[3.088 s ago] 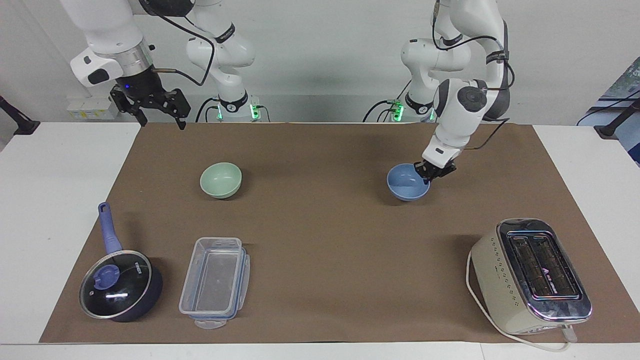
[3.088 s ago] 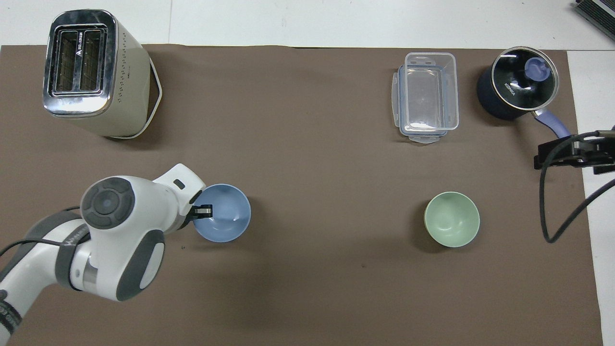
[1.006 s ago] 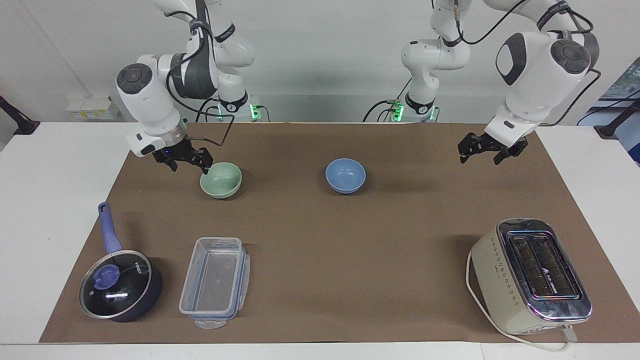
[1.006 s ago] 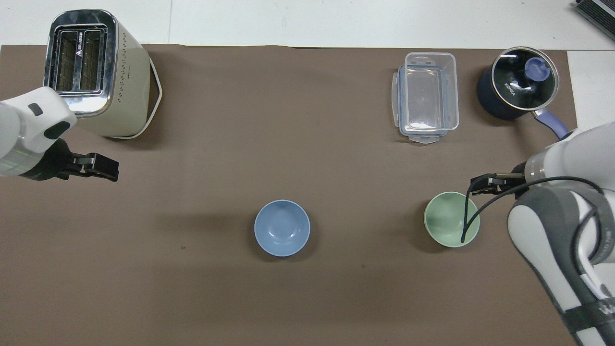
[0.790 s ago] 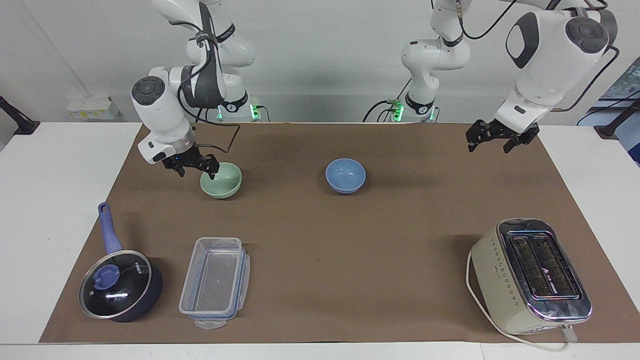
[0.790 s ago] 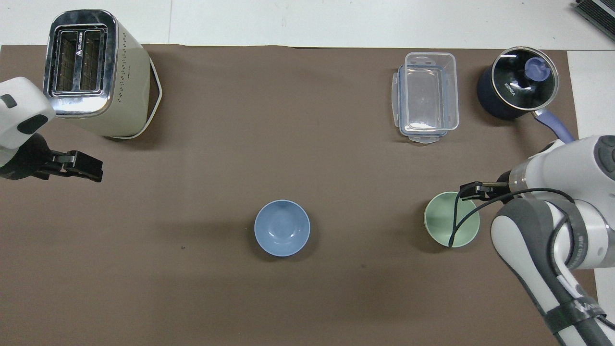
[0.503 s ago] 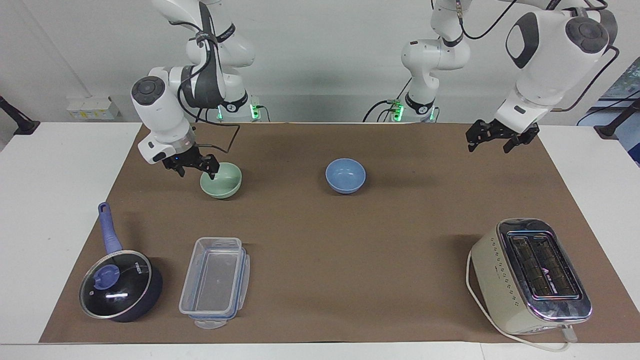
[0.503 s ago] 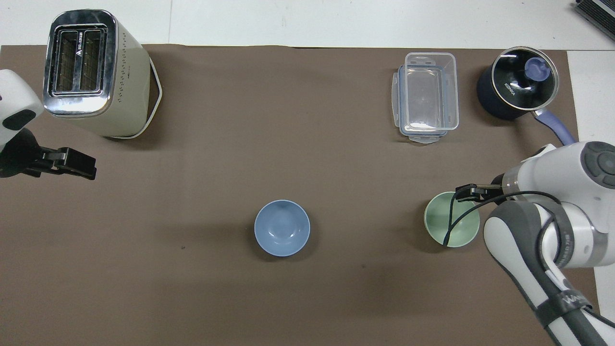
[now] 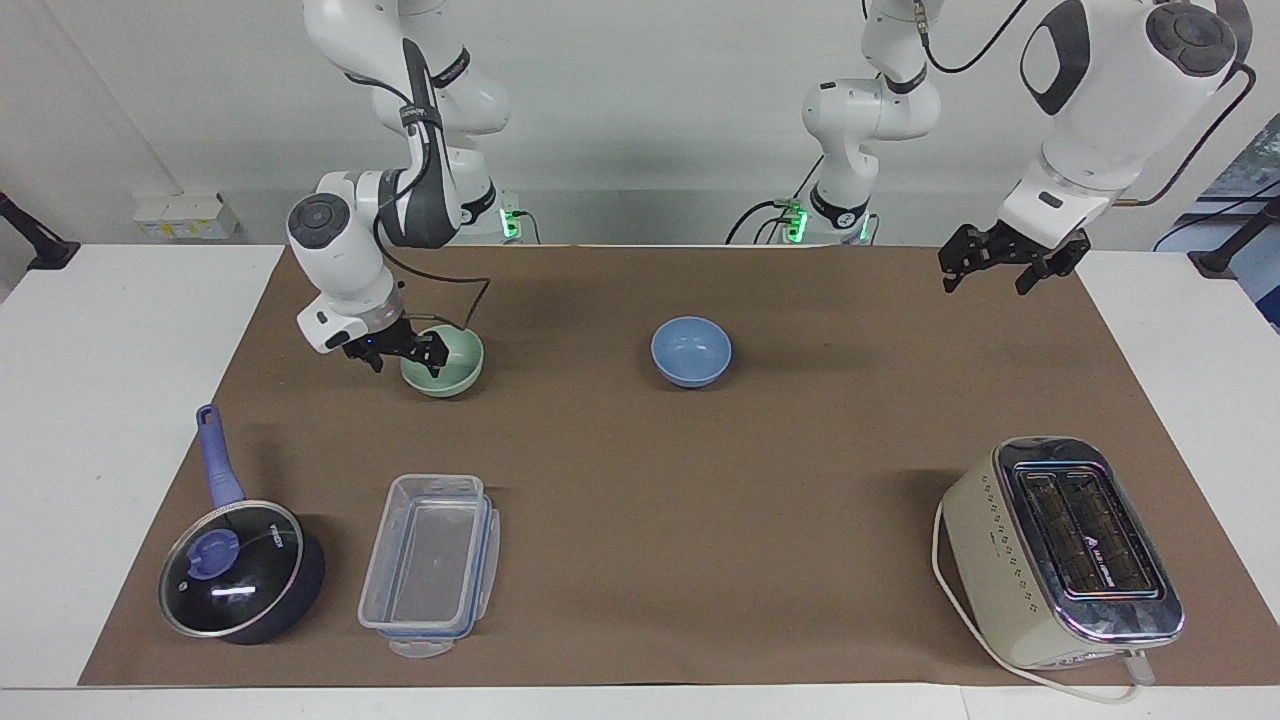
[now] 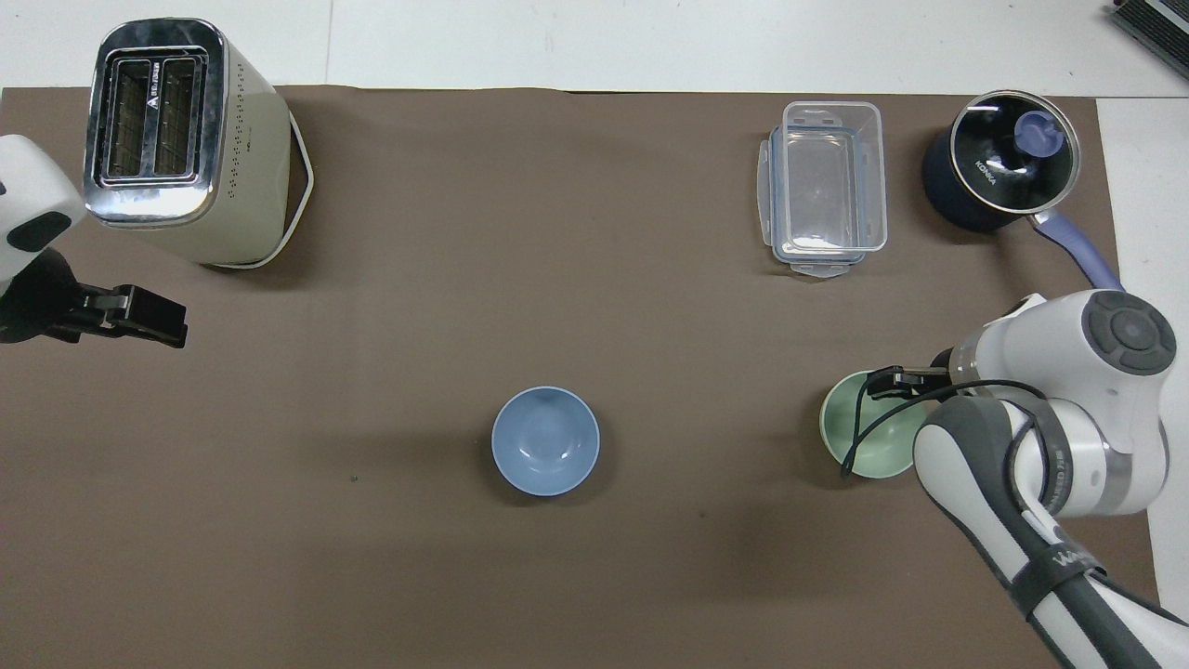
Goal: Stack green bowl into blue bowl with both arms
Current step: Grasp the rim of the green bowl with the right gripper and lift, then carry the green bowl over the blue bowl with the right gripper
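Facing view, green bowl: I see the small round pale mint-green bowl (image 9: 443, 362) on the brown paper mat (image 9: 640, 470), toward the right arm's end of the table.
Facing view, right gripper: my right arm's black two-finger gripper (image 9: 398, 352) is low at that bowl's rim, fingers spread wide, one fingertip (image 9: 432, 354) over the rim; nothing is clamped.
Facing view, blue bowl: the small round periwinkle-blue bowl (image 9: 691, 351) sits mid-mat, well apart from the green bowl.
Facing view, left gripper: my left arm's black gripper (image 9: 1006, 263) hangs in the air over the mat, fingers apart, empty.
Overhead view, green bowl: it (image 10: 859, 437) is partly covered by my right arm.
Overhead view, blue bowl: it (image 10: 545, 440) stands alone and upright.
Overhead view, left gripper: it (image 10: 139, 315) hangs near the cream two-slot toaster (image 10: 186, 139).
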`<state>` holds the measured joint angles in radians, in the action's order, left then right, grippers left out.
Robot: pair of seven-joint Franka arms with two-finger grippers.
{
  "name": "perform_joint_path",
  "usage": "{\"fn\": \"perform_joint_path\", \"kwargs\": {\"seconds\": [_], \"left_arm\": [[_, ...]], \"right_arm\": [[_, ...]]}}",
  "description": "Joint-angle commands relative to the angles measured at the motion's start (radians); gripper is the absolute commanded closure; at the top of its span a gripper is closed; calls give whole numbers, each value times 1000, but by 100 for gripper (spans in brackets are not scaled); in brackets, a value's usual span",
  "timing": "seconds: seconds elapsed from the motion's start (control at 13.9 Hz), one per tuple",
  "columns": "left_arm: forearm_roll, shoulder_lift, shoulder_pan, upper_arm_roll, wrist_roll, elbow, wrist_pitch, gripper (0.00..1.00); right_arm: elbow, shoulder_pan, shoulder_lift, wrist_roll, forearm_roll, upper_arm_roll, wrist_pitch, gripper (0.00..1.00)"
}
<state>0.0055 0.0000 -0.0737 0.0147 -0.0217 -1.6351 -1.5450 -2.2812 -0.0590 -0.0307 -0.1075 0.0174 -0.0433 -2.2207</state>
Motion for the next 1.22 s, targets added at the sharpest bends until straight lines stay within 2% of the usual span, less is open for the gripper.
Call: {"fn": "perform_joint_path", "kwargs": {"seconds": [0.0,0.43,0.5,0.65,0.72,1.01,1.15], "left_arm": [[18,3,3,5,3,14,17,0],[18,3,3,5,2,12,17,0],[18,3,3,5,2,12,17,0],[18,3,3,5,3,12,17,0],[18,3,3,5,2,12,17,0],[18,3,3,5,2,12,17,0],[18,3,3,5,2,12,17,0]], "right_arm": [[-35,-30,11,3,-8,-4,-22,1],[-66,-33,29,58,-8,-4,-8,52],[-66,-33,29,64,-8,-4,-7,62],[-60,-27,28,65,-8,-6,-5,93],[-55,-24,29,63,-8,-6,-4,100],[-24,-18,70,65,-10,-20,4,100],[-3,33,98,65,-10,-27,12,100]]}}
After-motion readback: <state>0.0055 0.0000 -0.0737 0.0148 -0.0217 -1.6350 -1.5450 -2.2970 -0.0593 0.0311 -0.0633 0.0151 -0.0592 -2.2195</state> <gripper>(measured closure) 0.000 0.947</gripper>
